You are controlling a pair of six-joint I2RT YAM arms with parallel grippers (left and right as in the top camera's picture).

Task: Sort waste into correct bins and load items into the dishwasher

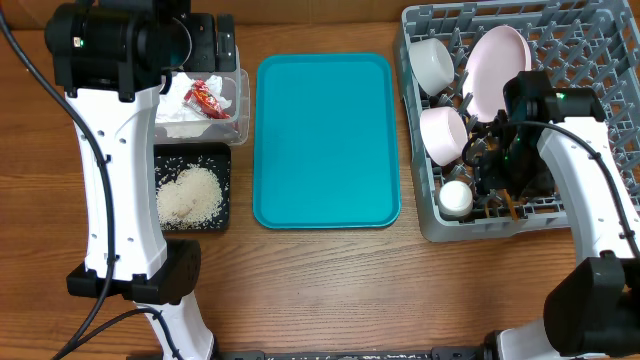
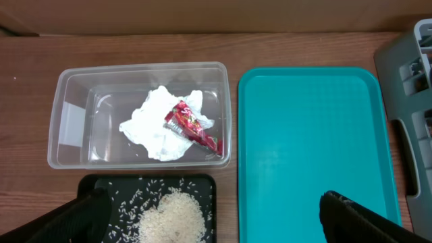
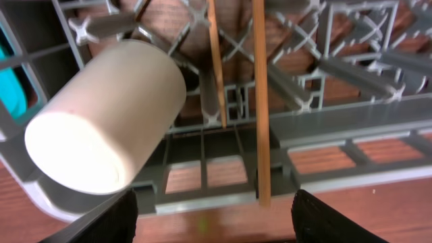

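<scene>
The grey dishwasher rack [image 1: 425, 222] at the right holds a white bowl [image 1: 432, 62], a pale pink plate [image 1: 497, 70], a second bowl [image 1: 443, 133] and a small white cup [image 1: 456, 198]. My right gripper [image 3: 219, 219] hangs open over the rack's front edge. Two wooden chopsticks [image 3: 260, 101] lie on the lattice between its fingers, free of both, beside the cup [image 3: 101, 121]. The clear tub [image 2: 223, 115] holds the red wrapper [image 2: 192, 125] on the white napkin [image 2: 152, 125]. Rice [image 2: 172, 216] sits in the black tray [image 2: 209, 185]. My left gripper [image 2: 219, 223] is wide open, high above the bins, with nothing in it.
A large teal serving tray [image 1: 325, 140] lies between the bins and the rack with nothing on it. The left arm [image 1: 110, 150] stretches along the table's left side. Bare wooden tabletop runs along the front edge.
</scene>
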